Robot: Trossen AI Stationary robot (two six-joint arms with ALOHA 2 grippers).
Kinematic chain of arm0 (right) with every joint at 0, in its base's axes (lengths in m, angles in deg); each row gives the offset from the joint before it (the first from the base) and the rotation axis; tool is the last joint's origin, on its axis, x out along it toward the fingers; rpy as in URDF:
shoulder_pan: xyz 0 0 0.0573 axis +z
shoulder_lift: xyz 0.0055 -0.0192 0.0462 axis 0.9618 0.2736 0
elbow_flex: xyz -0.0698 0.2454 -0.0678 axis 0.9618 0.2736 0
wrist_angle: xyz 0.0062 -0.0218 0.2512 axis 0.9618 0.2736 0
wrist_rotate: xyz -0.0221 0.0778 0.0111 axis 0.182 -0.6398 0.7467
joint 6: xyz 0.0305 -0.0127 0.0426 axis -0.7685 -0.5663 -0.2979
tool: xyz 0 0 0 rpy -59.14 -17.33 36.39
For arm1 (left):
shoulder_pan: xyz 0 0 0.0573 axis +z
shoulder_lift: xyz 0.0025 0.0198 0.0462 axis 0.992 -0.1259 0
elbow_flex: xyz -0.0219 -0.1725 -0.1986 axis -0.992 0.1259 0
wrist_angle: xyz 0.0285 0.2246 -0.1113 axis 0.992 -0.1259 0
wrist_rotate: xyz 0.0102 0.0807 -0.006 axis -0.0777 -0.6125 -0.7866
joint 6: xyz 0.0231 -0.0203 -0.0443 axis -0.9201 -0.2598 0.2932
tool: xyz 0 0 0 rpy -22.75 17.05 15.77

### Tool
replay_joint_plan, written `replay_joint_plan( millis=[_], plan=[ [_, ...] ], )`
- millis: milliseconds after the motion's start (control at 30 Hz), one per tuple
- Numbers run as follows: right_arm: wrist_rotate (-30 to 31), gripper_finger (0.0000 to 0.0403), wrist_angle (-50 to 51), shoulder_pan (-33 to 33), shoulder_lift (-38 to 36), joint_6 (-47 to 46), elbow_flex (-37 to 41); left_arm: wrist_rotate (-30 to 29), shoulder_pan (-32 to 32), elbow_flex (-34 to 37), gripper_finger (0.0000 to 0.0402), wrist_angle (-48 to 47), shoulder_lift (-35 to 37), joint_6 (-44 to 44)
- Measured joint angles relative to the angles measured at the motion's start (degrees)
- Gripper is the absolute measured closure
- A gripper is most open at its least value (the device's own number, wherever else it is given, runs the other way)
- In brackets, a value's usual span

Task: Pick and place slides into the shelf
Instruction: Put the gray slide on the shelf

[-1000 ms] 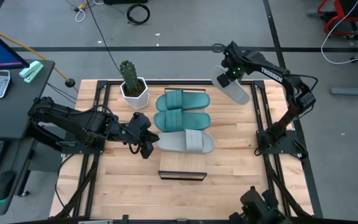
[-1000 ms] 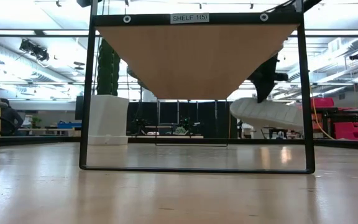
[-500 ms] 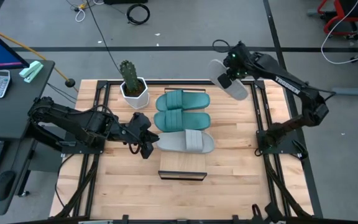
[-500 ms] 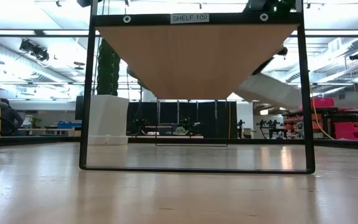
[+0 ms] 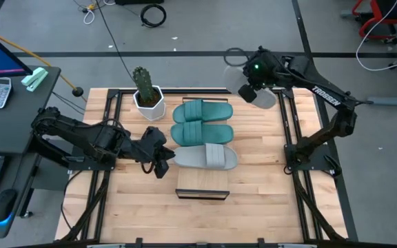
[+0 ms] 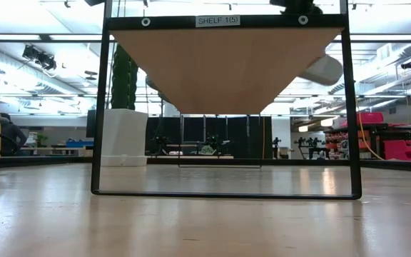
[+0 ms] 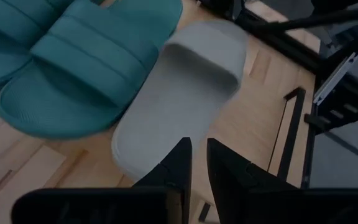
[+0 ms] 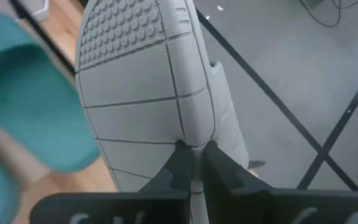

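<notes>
Beyond the shelf's (image 5: pixel 202 180) far corner, your right gripper (image 8: pixel 192 163) pinches the grey slide's (image 5: pixel 253 87) sole edge: light, bendy foam, best nipped there. Left gripper (image 5: pixel 163 158), fingers nearly together, waits beside the shelf.

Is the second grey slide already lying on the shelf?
No, the right claw holds the grey slide in the air, beyond the shelf's far end.
</notes>
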Motion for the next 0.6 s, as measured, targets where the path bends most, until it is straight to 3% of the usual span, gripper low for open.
replay_joint_plan(
  millis=[600],
  plan=[
    [1.43,0.0386,14.08,26.4,0.08,-28.56,-1.62,-3.43,-9.03,0.0,0.0351,-12.35,0.0,8.87]
  ],
)
